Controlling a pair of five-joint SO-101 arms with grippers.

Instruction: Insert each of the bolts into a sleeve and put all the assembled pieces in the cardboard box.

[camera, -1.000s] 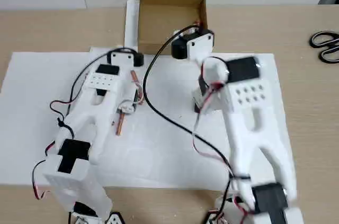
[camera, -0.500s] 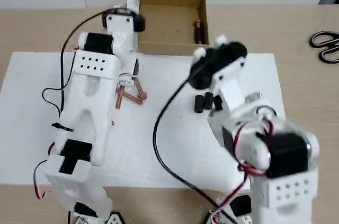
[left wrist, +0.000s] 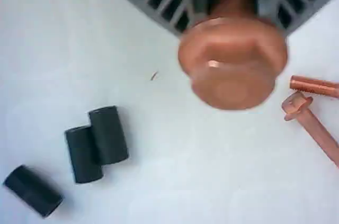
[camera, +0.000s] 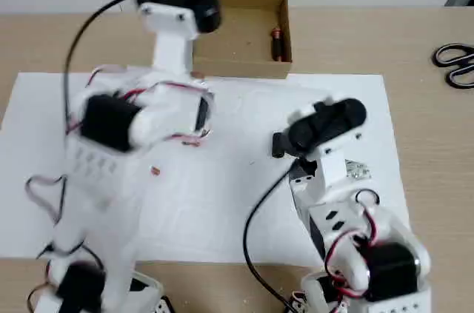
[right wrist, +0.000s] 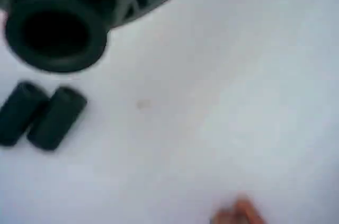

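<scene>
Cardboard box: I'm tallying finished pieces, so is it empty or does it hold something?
Not empty. One copper-and-black piece lies inside the cardboard box, along its side wall.

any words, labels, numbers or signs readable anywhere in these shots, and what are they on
No text can be read in any view.
cardboard box: plain walls, no print visible.
bolts and sleeves: no markings visible.
silvery patch on an arm: too small and blurred to read, if it bears any print at all.
</scene>
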